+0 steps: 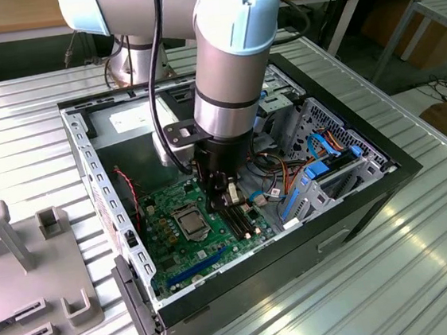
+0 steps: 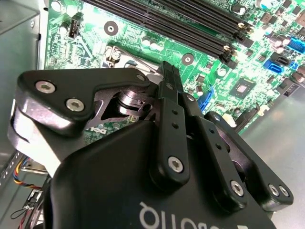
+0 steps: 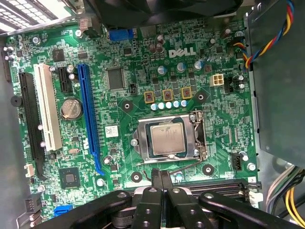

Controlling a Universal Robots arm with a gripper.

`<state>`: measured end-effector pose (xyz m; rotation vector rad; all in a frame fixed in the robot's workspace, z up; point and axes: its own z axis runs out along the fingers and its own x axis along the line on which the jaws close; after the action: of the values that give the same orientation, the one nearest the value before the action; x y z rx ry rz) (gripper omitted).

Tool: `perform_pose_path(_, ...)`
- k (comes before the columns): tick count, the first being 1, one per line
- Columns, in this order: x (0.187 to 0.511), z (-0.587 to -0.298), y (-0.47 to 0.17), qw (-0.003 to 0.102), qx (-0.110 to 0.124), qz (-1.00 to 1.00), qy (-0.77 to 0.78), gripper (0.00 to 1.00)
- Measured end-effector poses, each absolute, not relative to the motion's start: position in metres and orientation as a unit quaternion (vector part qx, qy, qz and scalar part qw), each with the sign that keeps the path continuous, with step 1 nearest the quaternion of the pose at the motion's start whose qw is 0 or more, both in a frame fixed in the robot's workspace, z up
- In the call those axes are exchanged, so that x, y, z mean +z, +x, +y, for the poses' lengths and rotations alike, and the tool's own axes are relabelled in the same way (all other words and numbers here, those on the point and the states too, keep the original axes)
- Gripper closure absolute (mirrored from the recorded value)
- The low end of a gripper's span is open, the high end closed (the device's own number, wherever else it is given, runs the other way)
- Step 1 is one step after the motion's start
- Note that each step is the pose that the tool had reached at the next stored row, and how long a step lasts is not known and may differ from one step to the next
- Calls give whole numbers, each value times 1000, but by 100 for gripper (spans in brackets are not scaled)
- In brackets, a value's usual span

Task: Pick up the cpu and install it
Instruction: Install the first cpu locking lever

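While the hand [image 3: 161, 179] is hovering with its fingers pressed together on nothing, the cpu [image 3: 167, 138] is already lying in its socket.

The hand is pointing straight down into the open computer case [image 1: 354, 194], its closed fingertips [image 3: 160, 177] hanging just beside the socket frame [image 3: 198, 136], between it and the black memory slots [image 3: 224, 188]. In the exterior view the arm [image 1: 228, 63] is standing almost vertical over the green motherboard [image 1: 164, 250], and the case is resting on the ribbed metal bench [image 1: 425, 258]. The cpu is sitting flat and square inside the frame, grey top up. Judging by its looks, it is light, stiff and fragile, best taken gently by two opposite edges, never the underside.
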<state>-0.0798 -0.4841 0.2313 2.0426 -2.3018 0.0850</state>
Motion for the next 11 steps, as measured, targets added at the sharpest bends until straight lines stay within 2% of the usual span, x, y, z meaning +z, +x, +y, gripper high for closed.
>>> perform_pose_path(11,224,-485,-80,32,28,-745,665,89)
